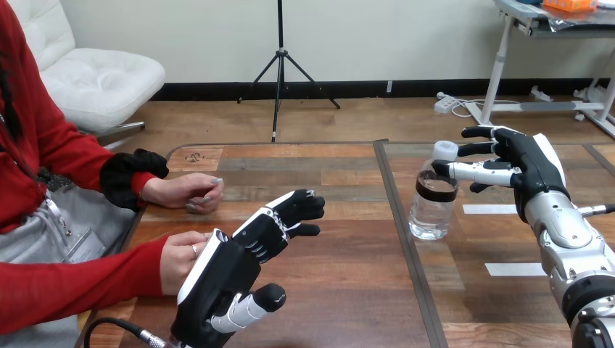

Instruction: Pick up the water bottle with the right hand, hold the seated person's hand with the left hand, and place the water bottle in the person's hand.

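The clear plastic water bottle with a white cap [434,206] stands upright on the wooden tabletop [341,290]. Just right of it, the right hand [523,165] has its fingers [480,132] spread, thumb at the neck, clamping nothing. A grip that high could tip the bottle. Well left of the bottle, the left hand [228,268], loosely bent and empty, sits beside the person's hand [180,259]; closing there might miss it.

A wooden table [326,156] takes up the near ground. Beyond it a wood-plank floor [348,119] runs to a black baseboard [362,88] under a plain pale wall [362,36]. A white padded chair [94,80] stands far left, a black tripod [280,65] at the far middle, and a white-legged desk [500,65] far right with a white power strip [444,103] on the floor beside it.
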Tool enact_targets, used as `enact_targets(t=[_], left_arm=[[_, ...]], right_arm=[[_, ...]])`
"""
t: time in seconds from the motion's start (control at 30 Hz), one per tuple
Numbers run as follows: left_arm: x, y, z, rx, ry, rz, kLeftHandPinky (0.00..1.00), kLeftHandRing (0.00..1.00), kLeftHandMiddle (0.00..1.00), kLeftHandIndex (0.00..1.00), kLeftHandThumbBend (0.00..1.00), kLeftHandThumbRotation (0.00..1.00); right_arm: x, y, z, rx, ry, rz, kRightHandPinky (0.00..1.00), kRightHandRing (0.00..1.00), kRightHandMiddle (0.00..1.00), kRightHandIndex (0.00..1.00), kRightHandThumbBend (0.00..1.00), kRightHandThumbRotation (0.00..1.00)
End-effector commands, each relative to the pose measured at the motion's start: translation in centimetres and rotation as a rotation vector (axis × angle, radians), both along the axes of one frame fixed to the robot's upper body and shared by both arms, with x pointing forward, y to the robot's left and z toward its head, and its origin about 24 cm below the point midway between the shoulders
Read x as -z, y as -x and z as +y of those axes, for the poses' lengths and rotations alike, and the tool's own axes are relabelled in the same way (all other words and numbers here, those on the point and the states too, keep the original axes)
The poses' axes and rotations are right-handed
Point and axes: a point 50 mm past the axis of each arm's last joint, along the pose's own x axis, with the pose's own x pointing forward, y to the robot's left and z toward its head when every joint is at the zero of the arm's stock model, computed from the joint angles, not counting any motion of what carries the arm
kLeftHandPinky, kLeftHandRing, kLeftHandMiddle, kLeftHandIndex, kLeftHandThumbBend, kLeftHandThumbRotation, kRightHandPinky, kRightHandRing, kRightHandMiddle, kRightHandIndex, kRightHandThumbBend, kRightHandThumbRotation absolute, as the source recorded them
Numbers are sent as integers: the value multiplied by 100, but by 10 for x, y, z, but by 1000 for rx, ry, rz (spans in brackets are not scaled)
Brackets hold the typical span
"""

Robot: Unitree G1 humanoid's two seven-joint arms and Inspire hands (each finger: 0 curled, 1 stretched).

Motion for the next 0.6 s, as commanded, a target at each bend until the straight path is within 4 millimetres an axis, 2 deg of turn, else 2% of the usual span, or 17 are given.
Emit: enact_targets(t=[0.0, 0.57], left_arm=[[-11, -12, -2, 2, 3, -53, 77, 84, 84, 84, 92, 75], [-12, -12, -3, -1, -1, -63, 77, 84, 85, 84, 93, 76]], right_arm=[[-22, -13, 13, -49, -16, -98, 39, 50, 66, 73, 92, 0], [-19, -13, 21, -119, -71, -98, 41, 54, 68, 74, 89, 0]])
